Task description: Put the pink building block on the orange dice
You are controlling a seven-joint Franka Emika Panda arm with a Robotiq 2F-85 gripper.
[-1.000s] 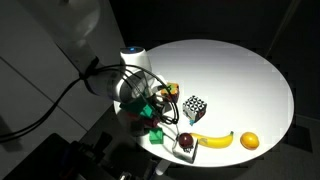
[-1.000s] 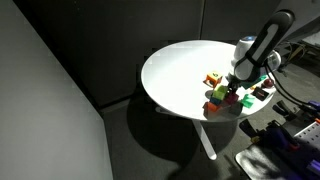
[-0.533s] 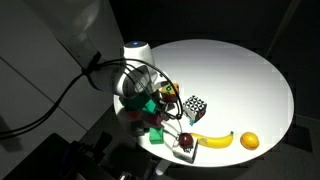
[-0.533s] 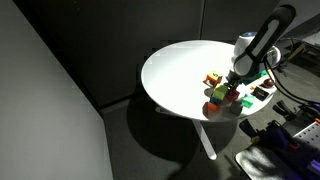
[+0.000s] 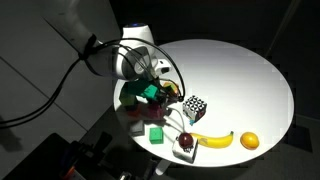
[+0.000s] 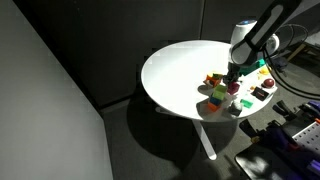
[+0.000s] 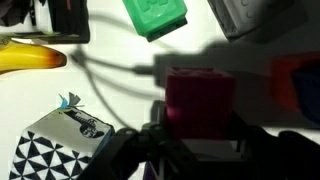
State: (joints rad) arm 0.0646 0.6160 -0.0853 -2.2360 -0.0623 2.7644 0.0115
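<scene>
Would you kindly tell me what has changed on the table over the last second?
The gripper has risen from among the blocks near the edge of the table. It is shut on the pink building block, which has come up with it. The chequered cube, the banana, the yellow fruit and the green block lie where they were.

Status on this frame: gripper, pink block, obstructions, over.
Gripper shut on pink building block. Not yet on orange dice, out of sight in wrist view. Green block and chequered cube nearby.
</scene>
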